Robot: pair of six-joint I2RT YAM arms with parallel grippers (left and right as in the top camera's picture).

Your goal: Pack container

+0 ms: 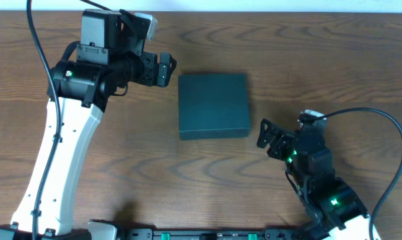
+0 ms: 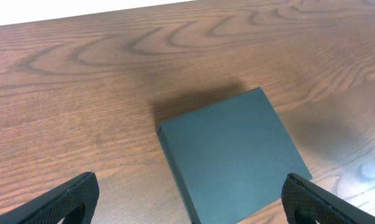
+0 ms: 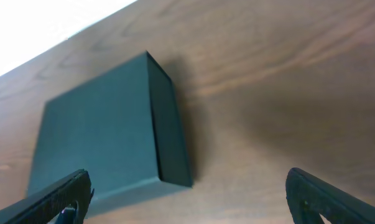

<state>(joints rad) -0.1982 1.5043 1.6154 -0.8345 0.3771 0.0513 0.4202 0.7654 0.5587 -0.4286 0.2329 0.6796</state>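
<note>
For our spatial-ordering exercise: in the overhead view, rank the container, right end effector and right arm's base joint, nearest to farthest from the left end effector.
From the left end effector:
1. container, just beside it.
2. right end effector, beyond the container's opposite corner.
3. right arm's base joint, near the picture's bottom edge.

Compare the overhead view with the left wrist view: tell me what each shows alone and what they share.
Only overhead: both arms, with the right gripper and left gripper on either side of the box, neither touching it. Only left wrist: the left fingers close up, spread wide at the picture's bottom corners. Both: the closed box on the wooden table.
</note>
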